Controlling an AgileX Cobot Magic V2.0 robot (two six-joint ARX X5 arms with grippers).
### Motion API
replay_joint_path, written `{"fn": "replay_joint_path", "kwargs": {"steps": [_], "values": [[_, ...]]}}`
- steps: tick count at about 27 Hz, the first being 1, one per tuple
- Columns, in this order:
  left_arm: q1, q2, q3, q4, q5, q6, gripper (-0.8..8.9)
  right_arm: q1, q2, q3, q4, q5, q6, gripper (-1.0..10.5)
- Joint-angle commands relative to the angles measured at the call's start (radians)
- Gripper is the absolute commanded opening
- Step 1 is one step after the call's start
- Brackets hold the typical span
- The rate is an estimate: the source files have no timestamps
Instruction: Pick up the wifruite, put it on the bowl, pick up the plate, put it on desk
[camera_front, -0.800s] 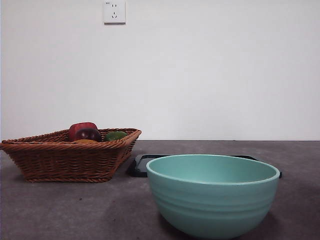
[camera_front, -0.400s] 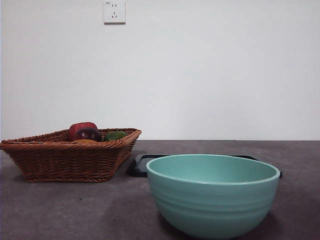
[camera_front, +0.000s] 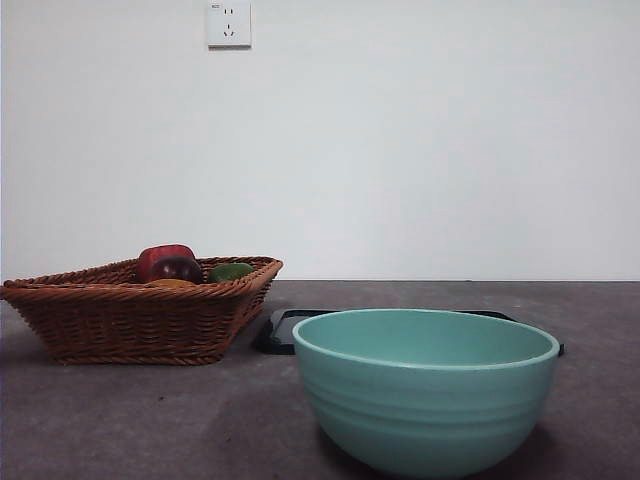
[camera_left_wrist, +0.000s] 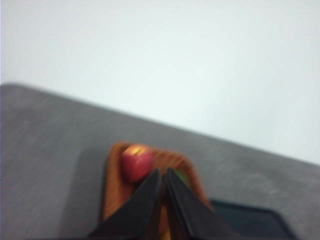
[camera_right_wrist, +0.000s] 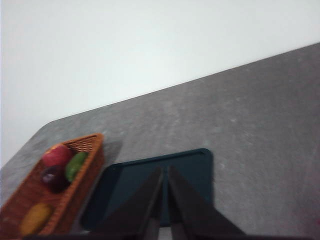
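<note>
Nothing has moved; wifruite (camera_right_wrist: 35, 218) stays in basket (camera_front: 140, 318); bowl (camera_front: 427, 392) unchanged.

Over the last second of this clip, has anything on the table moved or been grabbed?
Nothing visibly changed. In the front view the basket with its fruit, the bowl and the dark tray behind it sit exactly as they did, and no arm has come into that view.

Dark grey desk (camera_front: 140, 420), wicker basket (camera_front: 130, 320), black tray (camera_front: 285, 330), mint-green bowl (camera_front: 425, 400) in front
</note>
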Motion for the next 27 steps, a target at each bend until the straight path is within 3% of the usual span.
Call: {"fn": "replay_joint_path", "kwargs": {"steps": [1,14,21,27], "values": [[-0.011,0.044,0.107,-0.026,0.017,0.017,0.16,0.004,0.045,0.089,-0.027,-0.026,-0.036,0.1],[-0.018,0.291,0.444,-0.214,0.305,0.017,0.16,0.056,0.233,0.404,-0.205,-0.249,-0.162,0.1],[-0.019,0.364,0.521,-0.268,0.447,0.019,0.16,0.085,0.299,0.519,-0.336,-0.287,-0.264,0.1],[-0.023,0.396,0.525,-0.324,0.579,0.051,0.16,0.110,0.359,0.563,-0.455,-0.370,-0.324,0.1]]}}
